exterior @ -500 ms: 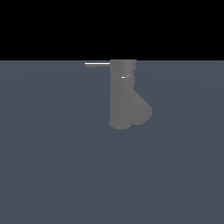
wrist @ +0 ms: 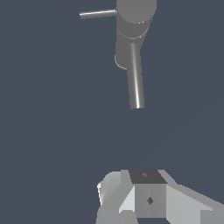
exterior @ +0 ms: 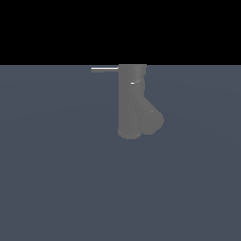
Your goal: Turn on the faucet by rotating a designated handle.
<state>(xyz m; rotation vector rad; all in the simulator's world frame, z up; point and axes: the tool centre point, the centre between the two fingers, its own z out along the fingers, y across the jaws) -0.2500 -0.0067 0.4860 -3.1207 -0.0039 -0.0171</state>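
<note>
The matte grey faucet point(exterior: 132, 101) stands upright in the middle of the exterior view, with its stubby spout point(exterior: 153, 120) branching toward that view's right. A thin silvery handle point(exterior: 104, 69) sticks out sideways from its top toward the exterior view's left. The wrist view shows the faucet point(wrist: 133, 26) from above, that thin handle point(wrist: 98, 14), and a second, longer shiny rod point(wrist: 136, 78) pointing toward my gripper. My gripper point(wrist: 148, 194) shows only as pale blocks at the picture's edge, well apart from the faucet and touching nothing. How its jaws stand is unclear. The arm is out of the exterior view.
A flat dark blue-grey floor point(exterior: 56, 179) spreads all around the faucet. Above the horizon the background is black. A small bright glint point(exterior: 132, 83) shows on the faucet body.
</note>
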